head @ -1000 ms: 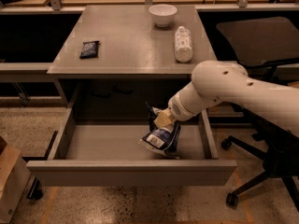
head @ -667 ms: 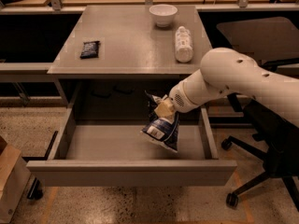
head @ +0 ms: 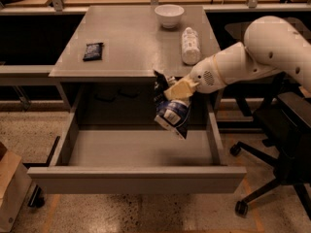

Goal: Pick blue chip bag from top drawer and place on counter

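Gripper: gripper (head: 177, 89) is level with the counter's front edge, over the back-right part of the drawer. The arm comes in from 3 o'clock. The tan fingers (head: 181, 87) are clamped on the upper part of the bag.
Bag: bag (head: 171, 113) hangs at 6 o'clock of the gripper, tilted, with its lower end in the air above the drawer floor. One top corner pokes up at 11 o'clock.
Drawer: drawer (head: 138, 178) is pulled fully out. Nothing else is seen inside.
Counter: counter (head: 131, 38) lies at 12 o'clock of the gripper.
Bottle: bottle (head: 190, 45) lies on its side just past the gripper at 12–1 o'clock, near the front-right edge.
Bowl: bowl (head: 169, 14) stands farther off at 12 o'clock, by the back edge.
Packet: packet (head: 93, 51) lies at 10 o'clock, well apart.
Step (judged): carrying. The bag is out of the drawer but not yet over the counter.
Next (judged): raise until the hanging end clears the front edge, move toward 11 o'clock onto open top left of the bottle, lower, then release.
Risk: the bag's tail may snag the edge, or the wrist may nudge the bottle.
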{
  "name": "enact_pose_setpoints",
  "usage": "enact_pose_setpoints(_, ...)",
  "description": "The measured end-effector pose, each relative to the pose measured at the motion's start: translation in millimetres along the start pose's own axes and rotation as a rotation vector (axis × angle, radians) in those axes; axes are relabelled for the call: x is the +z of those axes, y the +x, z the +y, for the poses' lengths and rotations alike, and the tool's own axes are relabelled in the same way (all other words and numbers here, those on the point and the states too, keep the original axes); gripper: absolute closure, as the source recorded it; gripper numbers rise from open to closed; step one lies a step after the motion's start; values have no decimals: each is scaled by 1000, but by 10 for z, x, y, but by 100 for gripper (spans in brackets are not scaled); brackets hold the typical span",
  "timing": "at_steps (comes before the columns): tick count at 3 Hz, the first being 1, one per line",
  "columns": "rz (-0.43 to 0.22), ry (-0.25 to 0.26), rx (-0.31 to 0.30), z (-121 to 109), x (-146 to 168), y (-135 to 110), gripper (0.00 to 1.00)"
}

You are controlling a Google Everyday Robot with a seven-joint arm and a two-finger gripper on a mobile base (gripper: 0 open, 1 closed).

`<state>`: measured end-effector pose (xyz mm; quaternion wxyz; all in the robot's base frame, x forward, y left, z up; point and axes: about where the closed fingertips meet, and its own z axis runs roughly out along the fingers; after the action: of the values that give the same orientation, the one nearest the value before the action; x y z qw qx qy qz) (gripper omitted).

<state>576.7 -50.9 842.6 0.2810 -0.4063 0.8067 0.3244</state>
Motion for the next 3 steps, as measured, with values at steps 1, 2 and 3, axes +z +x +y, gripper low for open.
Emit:
enact_pose_setpoints(1,-35,-18,-47,52,-248,-263,100)
enact_pose_setpoints(2,-35,-18,-47,52,-248,-263,100)
enact_pose_setpoints(3,-140,-18,-64,39,-261,-468,100)
